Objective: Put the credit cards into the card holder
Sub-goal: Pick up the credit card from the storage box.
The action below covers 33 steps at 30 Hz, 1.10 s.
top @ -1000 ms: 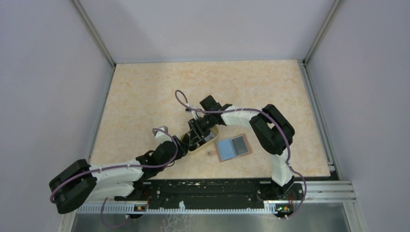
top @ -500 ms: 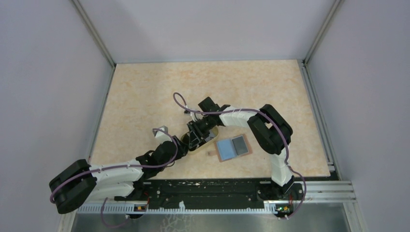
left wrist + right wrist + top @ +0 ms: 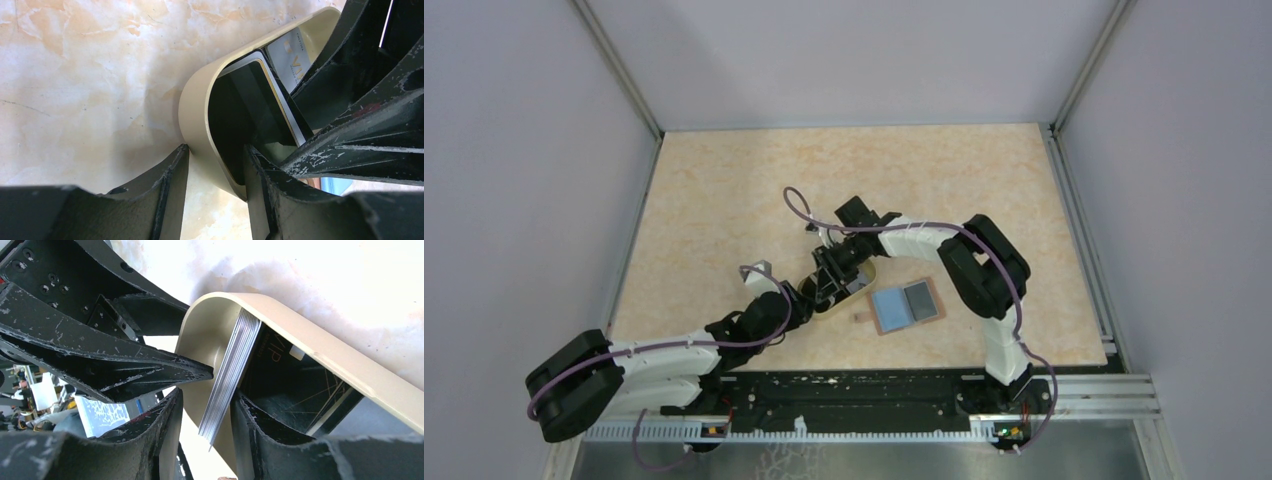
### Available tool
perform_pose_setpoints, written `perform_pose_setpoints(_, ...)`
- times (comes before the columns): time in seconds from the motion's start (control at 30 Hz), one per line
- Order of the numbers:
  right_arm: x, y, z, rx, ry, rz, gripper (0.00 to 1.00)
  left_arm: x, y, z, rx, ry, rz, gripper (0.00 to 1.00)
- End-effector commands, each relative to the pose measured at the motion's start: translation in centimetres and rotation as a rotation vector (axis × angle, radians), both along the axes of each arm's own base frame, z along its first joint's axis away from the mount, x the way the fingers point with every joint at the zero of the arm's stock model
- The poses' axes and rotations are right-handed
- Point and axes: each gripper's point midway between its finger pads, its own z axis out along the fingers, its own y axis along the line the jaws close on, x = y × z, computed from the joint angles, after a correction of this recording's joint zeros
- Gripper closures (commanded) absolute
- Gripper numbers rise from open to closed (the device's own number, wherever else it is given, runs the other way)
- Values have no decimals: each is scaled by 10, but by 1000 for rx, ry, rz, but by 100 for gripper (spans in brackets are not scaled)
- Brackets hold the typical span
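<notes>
The credit cards [image 3: 231, 371] stand on edge as a stack inside a tan oval dish [image 3: 320, 347]. My right gripper [image 3: 207, 395] reaches into the dish, open. The stack lies against one finger, with a gap to the other. The left wrist view shows a black gold-edged card [image 3: 250, 95] and a white one [image 3: 292, 50] in the dish [image 3: 197, 107]. My left gripper [image 3: 216, 150] is shut on the dish's rim, one finger outside and one inside. From above, both grippers [image 3: 809, 297] [image 3: 827, 283] meet at the dish [image 3: 852, 291]. The card holder [image 3: 891, 309] lies open to its right.
A grey card [image 3: 919, 300] lies on the open holder's right half. The right arm's fingers [image 3: 360, 100] crowd the dish beside my left gripper. Grey walls enclose the beige tabletop [image 3: 744, 190] on three sides.
The right gripper's jaws have narrowed a little round the card stack, and its wrist has shifted slightly. The left arm and the dish have not moved.
</notes>
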Motion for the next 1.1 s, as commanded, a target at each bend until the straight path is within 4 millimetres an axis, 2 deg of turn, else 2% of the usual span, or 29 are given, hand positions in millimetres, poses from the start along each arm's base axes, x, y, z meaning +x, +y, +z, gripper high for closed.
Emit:
perform_pose_setpoints(0.0,14,6,26,69,-47,3,61,6,-7,13,-61,-24,8,50)
perform_pose_setpoints(0.73,34,-12,26,72,-29,-53,65,6,-7,13,-64,-23,3,50)
perform_pose_setpoints(1.07,40,-17,26,73,-19,-77,72,6,-6,12,-62,-23,4,50)
